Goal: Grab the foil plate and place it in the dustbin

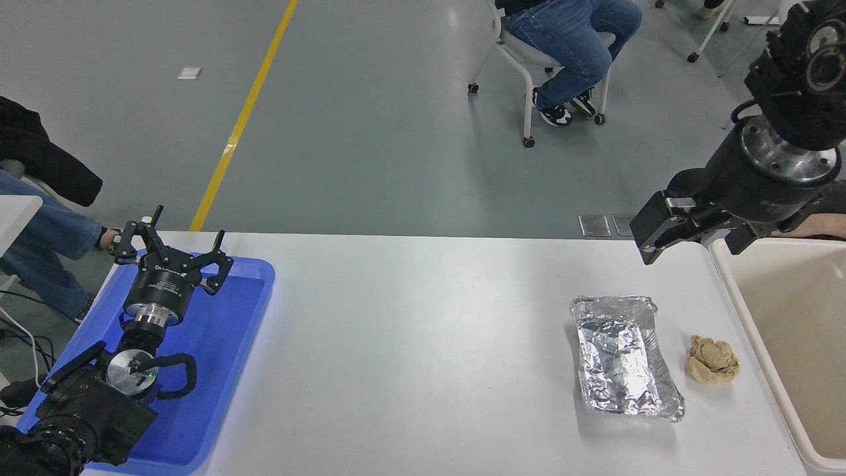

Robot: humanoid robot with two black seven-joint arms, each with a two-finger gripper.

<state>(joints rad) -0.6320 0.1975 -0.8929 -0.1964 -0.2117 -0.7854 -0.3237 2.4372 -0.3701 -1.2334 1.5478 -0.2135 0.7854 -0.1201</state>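
Observation:
The foil plate (623,357) is a shiny, crinkled silver tray lying flat on the white table (410,344) at the right. The dustbin (740,311), a cream tub with a thick rim, stands at the table's right edge, partly cut off by the picture. My right gripper (651,238) hangs above the table's far right, beside the dustbin's far-left corner, well above and behind the foil plate and holding nothing. My left gripper (178,228) is parked open over the blue tray at the lower left.
A small crumpled tan paper wad (712,359) lies between the foil plate and the dustbin. A shallow blue tray (244,311) sits at the table's left end. A person sits on a wheeled chair (529,73) beyond the table, and another person's leg (39,231) shows at the left.

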